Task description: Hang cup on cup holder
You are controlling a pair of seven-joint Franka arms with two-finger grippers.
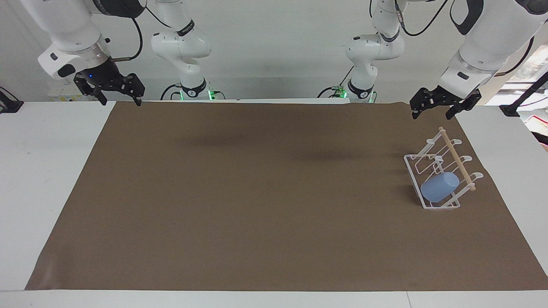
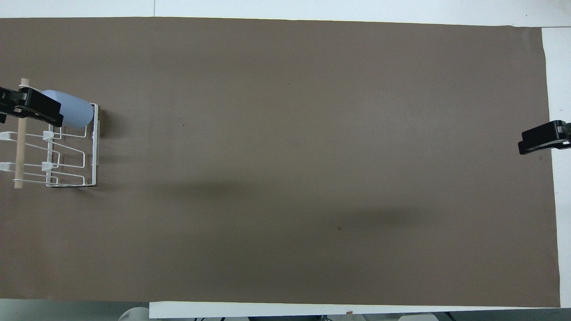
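The light-blue cup [image 1: 439,187] hangs tilted on a prong of the white wire cup holder [image 1: 412,171], at the rack's end farthest from the robots. It also shows in the overhead view [image 2: 76,111], on the holder [image 2: 94,147] with the wooden dowel [image 2: 19,147]. My left gripper [image 1: 431,115] is open and empty, up in the air above the rack, touching nothing. In the overhead view it [image 2: 33,108] covers part of the cup. My right gripper [image 1: 120,102] is open and empty, waiting raised at the right arm's end.
A brown mat [image 1: 257,192] covers most of the white table [image 1: 43,171]. The rack stands near the mat's edge at the left arm's end. In the overhead view my right gripper [image 2: 540,138] hangs over the mat's edge.
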